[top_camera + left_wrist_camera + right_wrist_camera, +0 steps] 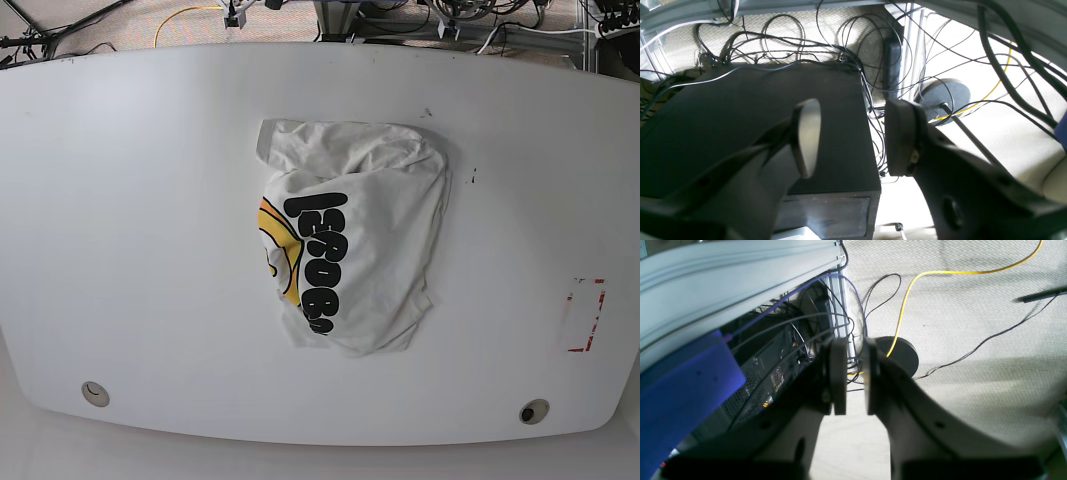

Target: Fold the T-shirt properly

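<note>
On the white table (130, 220), seen from the base view, the T-shirt (350, 240) lies a little right of the middle, bunched into a rough, wrinkled fold, with black bubble letters running down its left part and a yellow-orange print at its left edge. A red-edged mark (584, 315) sits near the table's right side. No arm shows over the table. The right gripper (850, 376) hangs off the table above carpet, its two fingers close together with only a narrow gap and nothing between them; a yellow cable (907, 293) and a round black base (903, 356) lie beneath. The left gripper (853, 136) holds its fingers well apart, empty, over a black box (740, 110) and tangled cables (790, 43)
</note>
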